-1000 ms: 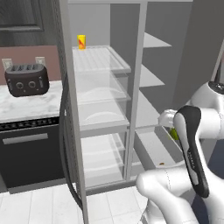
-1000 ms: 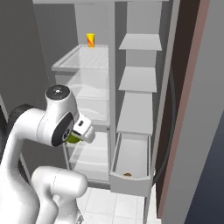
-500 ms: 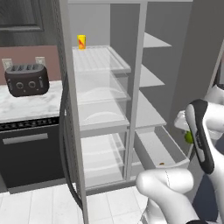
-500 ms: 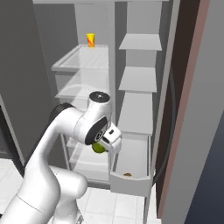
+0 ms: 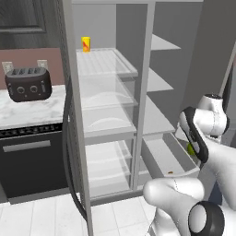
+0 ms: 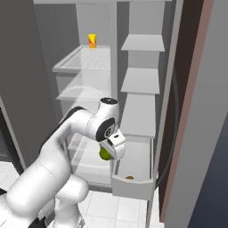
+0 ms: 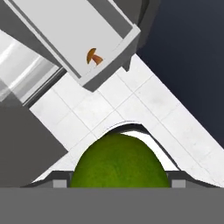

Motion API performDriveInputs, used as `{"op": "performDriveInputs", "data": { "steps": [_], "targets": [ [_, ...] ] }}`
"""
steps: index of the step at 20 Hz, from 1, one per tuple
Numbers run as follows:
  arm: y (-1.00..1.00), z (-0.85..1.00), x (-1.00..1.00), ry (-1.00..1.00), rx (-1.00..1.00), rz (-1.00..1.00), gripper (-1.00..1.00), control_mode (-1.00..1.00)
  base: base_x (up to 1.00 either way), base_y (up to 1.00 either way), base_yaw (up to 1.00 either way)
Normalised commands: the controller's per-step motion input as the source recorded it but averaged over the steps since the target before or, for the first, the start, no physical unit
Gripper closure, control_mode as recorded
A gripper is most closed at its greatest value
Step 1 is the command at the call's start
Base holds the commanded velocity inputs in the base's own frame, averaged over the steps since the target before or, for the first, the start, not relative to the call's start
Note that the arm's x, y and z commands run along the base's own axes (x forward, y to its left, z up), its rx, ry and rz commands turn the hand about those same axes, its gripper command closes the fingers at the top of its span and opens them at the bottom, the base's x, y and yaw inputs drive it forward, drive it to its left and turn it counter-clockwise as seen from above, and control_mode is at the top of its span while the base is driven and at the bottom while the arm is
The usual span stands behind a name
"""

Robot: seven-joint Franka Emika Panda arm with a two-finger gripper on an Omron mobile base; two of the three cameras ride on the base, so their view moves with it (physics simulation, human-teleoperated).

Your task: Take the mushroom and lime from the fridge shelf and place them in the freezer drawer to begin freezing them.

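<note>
My gripper [image 6: 108, 152] is shut on the lime [image 7: 119, 162], a smooth green ball that bulges between the fingertips in the hand view. The lime [image 5: 190, 149] hangs just outside the open freezer drawer [image 6: 133, 187], near its front corner, over the white floor tiles. The mushroom [image 7: 93, 56], brown cap and orange stem, lies inside the drawer near its front wall; the same mushroom [image 6: 129, 177] is a small speck from the base. The ridged translucent fridge shelf [image 5: 108, 62] up at the top left carries a yellow cup [image 5: 85, 44].
Narrow grey shelves [image 6: 142, 80] stack above the drawer. The open fridge door [image 6: 187, 111] stands close on the right. Clear bins [image 5: 106, 120] sit under the fridge shelf. A dark toaster [image 5: 27, 84] rests on the marble counter above a black oven [image 5: 32, 161].
The arm has swung the lime from in front of the clear bins across to the drawer's front corner and lowered it a little. The mushroom has stayed in the drawer.
</note>
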Motion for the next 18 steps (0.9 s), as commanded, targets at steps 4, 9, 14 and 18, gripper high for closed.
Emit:
{"op": "performDriveInputs", "data": {
  "steps": [4, 9, 14, 18],
  "targets": [
    [0.0, -0.36, 0.41, 0.14, 0.0, -0.15, 1.0, -1.0, 0.0, 0.0, 0.0],
    [-0.03, -0.23, 0.46, 0.12, 0.0, -0.09, 1.0, -1.0, 0.0, 0.0, 0.0],
    [-0.06, -0.18, 0.46, 0.11, 0.0, -0.06, 1.0, -1.0, 0.0, 0.0, 0.0],
    [-0.01, -0.19, 0.34, 0.08, 0.0, -0.05, 1.0, -1.0, 0.0, 0.0, 0.0]
  ]
}}
